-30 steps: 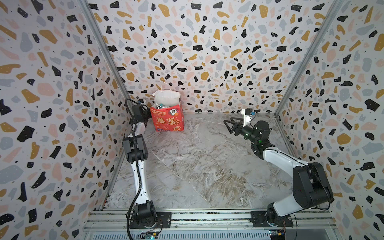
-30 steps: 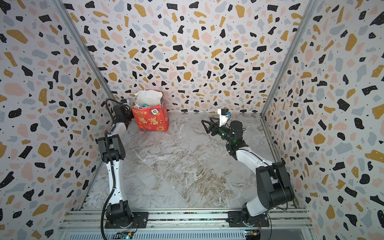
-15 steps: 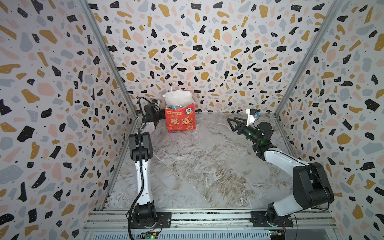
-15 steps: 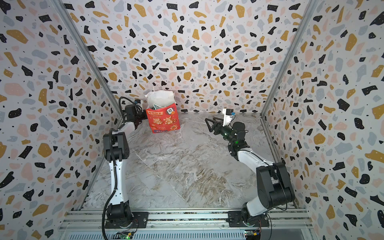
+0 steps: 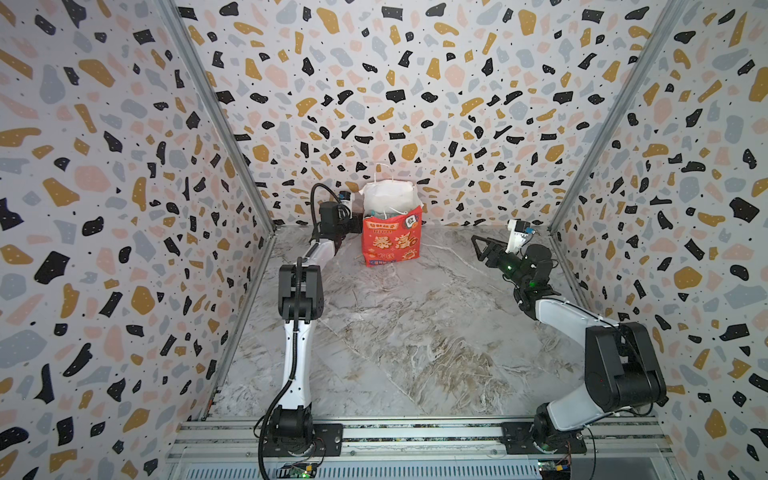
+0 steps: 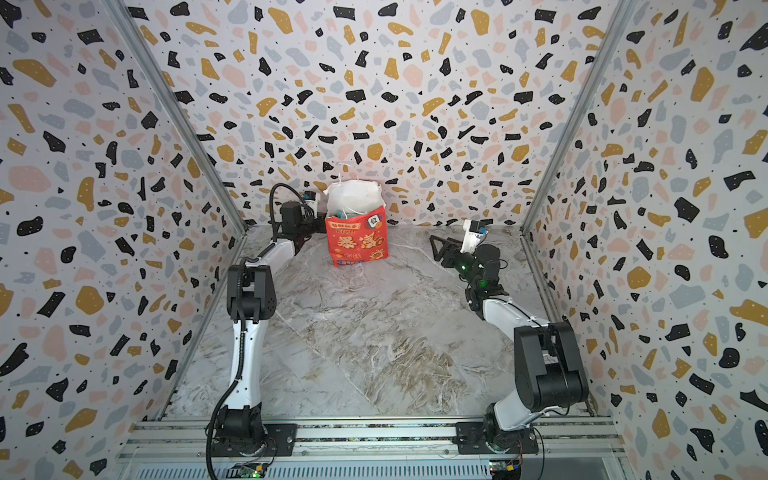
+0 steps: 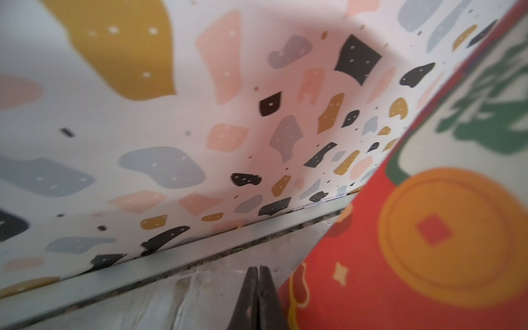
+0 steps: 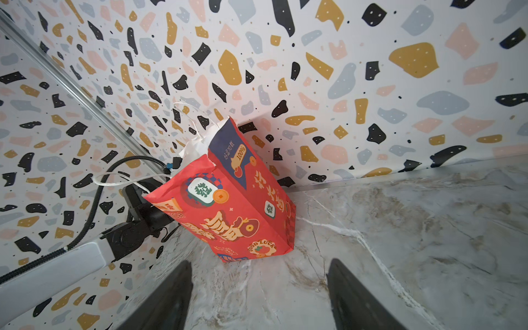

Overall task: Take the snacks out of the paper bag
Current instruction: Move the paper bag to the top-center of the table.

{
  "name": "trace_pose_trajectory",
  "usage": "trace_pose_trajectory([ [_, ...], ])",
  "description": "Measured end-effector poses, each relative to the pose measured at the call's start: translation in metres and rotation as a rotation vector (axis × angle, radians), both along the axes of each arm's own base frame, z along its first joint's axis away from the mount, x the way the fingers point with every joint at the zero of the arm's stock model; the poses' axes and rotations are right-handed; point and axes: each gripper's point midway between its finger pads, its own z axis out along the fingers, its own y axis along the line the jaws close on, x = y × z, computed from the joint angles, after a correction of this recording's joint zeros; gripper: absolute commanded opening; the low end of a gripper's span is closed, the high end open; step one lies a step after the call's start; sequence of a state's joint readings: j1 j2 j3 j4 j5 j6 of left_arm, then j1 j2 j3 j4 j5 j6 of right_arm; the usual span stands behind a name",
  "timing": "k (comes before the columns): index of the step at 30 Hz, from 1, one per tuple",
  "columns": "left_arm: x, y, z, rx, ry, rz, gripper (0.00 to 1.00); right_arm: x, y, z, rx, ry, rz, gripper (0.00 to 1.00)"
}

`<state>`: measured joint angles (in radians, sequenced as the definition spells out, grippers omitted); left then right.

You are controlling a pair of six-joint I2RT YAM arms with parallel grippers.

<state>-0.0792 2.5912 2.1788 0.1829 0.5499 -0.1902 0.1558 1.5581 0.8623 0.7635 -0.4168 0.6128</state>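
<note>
Tipping is my main worry. The paper bag (image 5: 390, 245) stands upright at the back of the surface (image 5: 415, 332), close to the rear wall, with its white-lined mouth facing up. The snacks (image 6: 340, 214) are inside it, and from here only a scrap of teal shows just behind the front lip.

My left pincer (image 7: 258, 297) is fully closed on nothing and sits low, just beside the bag's side wall. I cannot tell whether it touches the paper. My right pincer (image 8: 260, 262) has its jaws wide apart and empty. It is well apart from the bag and pointed toward it.

Nothing grips the bag, so I judge that a sideways nudge from the closed left pincer could slide it or knock it over. If I send the right pincer in from above, a jaw could snag a white cord handle (image 8: 114, 180) or fold the lip inward, dragging the whole bag along. The packets lie deep and mostly hidden, so a blind pinch may close on paper instead.
</note>
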Motion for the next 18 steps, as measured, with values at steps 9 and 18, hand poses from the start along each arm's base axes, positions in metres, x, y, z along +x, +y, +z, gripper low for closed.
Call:
trace_pose_trajectory([
  [9, -0.012, -0.044, 0.001, 0.085, -0.036, -0.134, 0.0, 0.006, 0.006, -0.021, 0.003, 0.052, 0.021, 0.75],
  [18, -0.023, -0.076, 0.0, 0.096, -0.047, -0.198, 0.0, 0.008, 0.007, -0.023, -0.002, 0.06, 0.015, 0.75],
])
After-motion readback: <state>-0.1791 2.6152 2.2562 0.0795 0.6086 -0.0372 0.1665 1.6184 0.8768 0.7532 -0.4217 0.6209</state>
